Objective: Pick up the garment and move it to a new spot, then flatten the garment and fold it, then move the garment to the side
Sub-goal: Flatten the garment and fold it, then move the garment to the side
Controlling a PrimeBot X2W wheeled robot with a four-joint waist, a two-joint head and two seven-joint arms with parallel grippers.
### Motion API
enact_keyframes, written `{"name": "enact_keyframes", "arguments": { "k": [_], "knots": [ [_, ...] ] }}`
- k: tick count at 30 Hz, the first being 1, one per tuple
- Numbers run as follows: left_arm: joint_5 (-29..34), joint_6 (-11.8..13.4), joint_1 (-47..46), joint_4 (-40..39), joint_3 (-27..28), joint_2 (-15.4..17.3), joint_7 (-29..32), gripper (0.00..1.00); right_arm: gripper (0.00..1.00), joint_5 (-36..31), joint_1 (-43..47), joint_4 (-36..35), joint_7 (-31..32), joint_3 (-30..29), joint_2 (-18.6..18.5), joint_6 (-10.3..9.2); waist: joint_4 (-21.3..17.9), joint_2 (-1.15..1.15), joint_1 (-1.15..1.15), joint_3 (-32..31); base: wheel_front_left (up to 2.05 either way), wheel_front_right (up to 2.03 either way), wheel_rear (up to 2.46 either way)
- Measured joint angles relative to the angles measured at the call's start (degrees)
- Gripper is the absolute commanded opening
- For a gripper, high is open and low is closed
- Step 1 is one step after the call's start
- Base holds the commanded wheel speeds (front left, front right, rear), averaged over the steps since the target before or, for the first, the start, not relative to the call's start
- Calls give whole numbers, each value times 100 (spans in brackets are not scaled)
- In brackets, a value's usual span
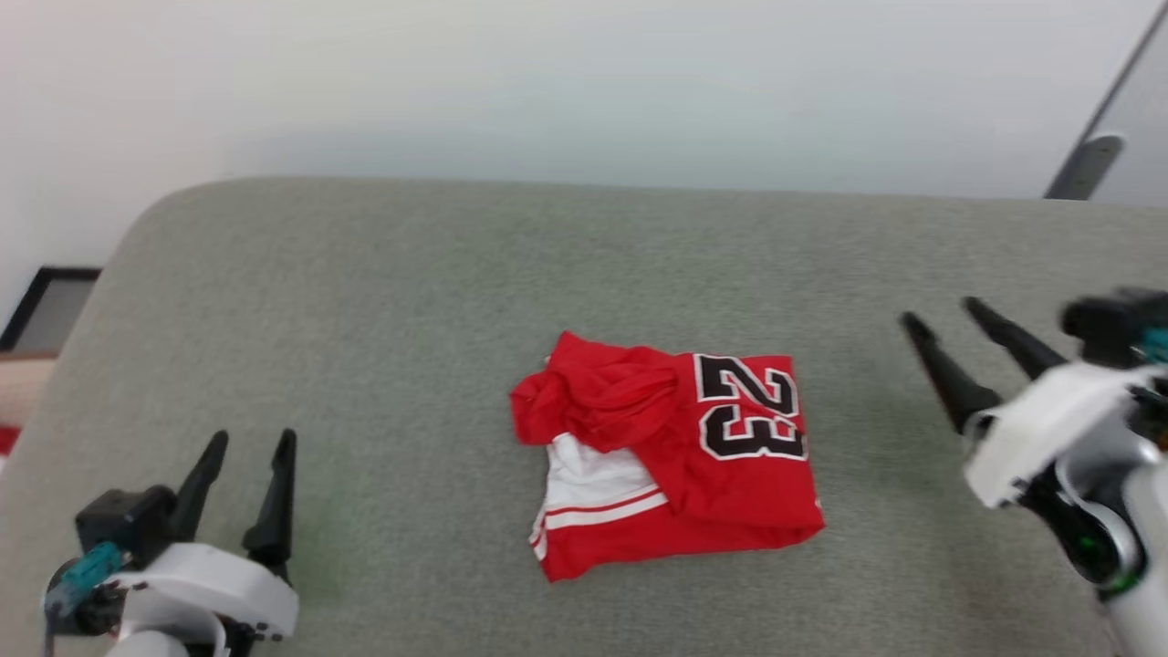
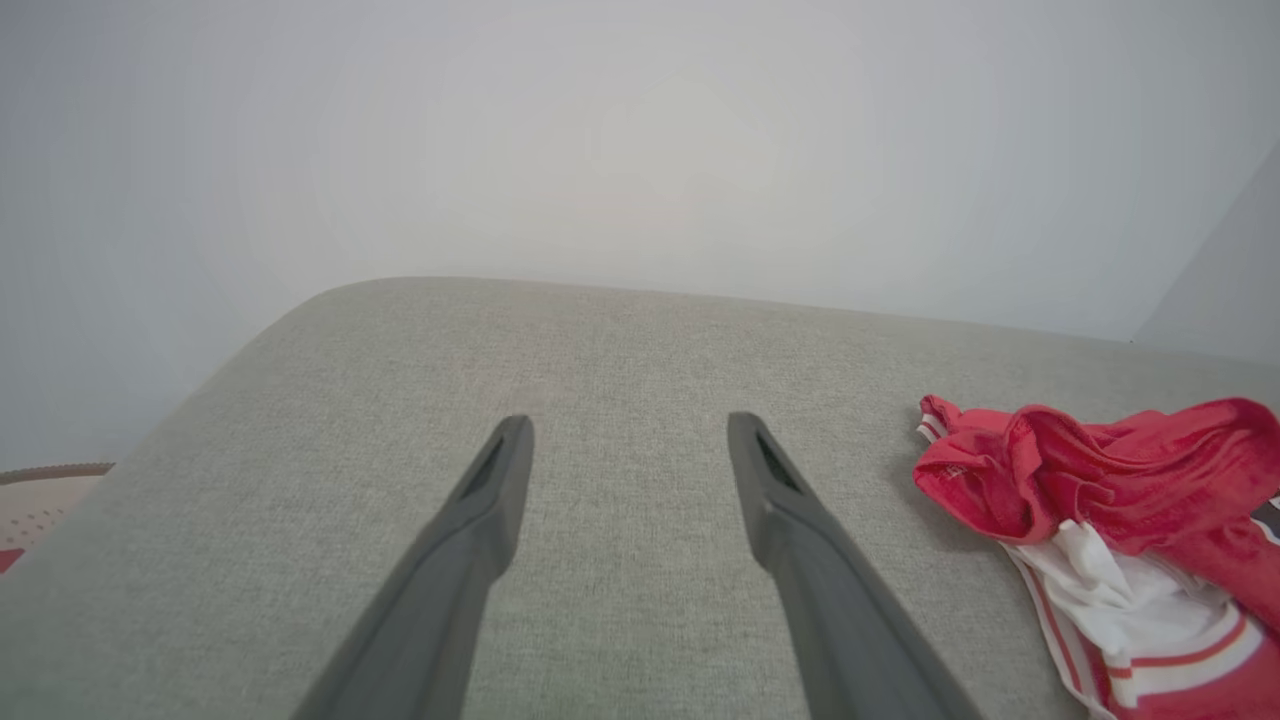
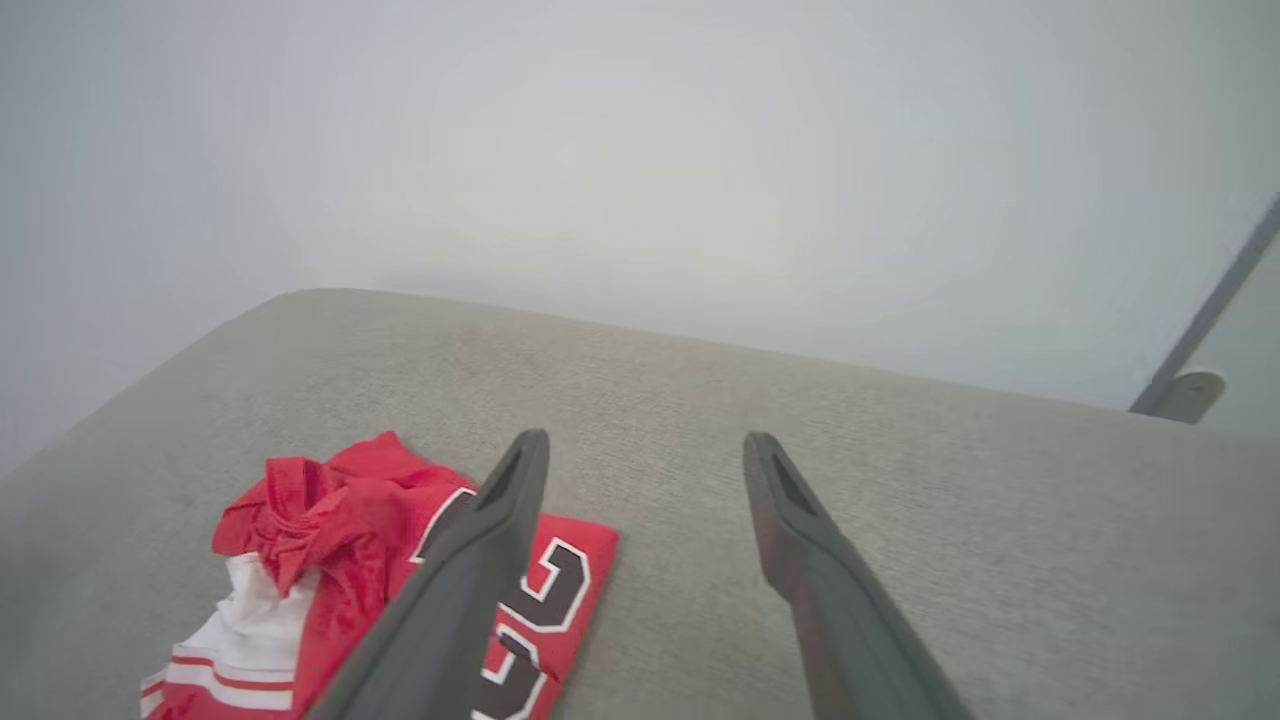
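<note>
The garment (image 1: 671, 456), a red jersey with a white panel, red-and-white stripes and a black "23", lies folded in a compact bundle in the middle of the grey cushion (image 1: 411, 301). Its top left part is bunched up. My left gripper (image 1: 246, 456) stands open at the lower left, well away from the jersey, with nothing between its fingers. Off to the right, my right gripper (image 1: 940, 315) is open too, raised and clear of the cloth. The left wrist view has the garment (image 2: 1120, 520) at its right, beside the open gripper (image 2: 630, 430). The right wrist view shows the garment (image 3: 380, 560) lower left, partly behind one finger (image 3: 480, 560).
The cushion's rounded far edge (image 1: 584, 187) meets a pale wall. A dark picture frame (image 1: 46, 310) leans beyond the left edge. A grey post and foot (image 1: 1090, 160) stand at the far right. Bare cushion lies left and right of the jersey.
</note>
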Motion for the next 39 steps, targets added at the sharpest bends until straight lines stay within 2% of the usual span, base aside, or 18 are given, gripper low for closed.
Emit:
{"name": "enact_keyframes", "arguments": {
  "k": [6,14,28,39],
  "knots": [
    [51,0,205,-123,167,4,-1,100,100,-298,560,-47,-746,-453,-193,0,-256,0,0,-154,0,0,0],
    [108,0,480,-275,382,12,0,100,100,-588,1297,-140,-1305,-1084,-144,0,-397,0,0,-312,0,0,0],
    [157,0,681,-470,487,-25,-1,100,100,-910,2033,-380,-1514,-1802,345,0,-349,0,0,-319,0,0,0],
    [157,0,686,-521,463,-56,-1,100,100,-1128,2242,-651,-1376,-2035,549,0,-329,0,0,-290,0,0,0]
  ]
}}
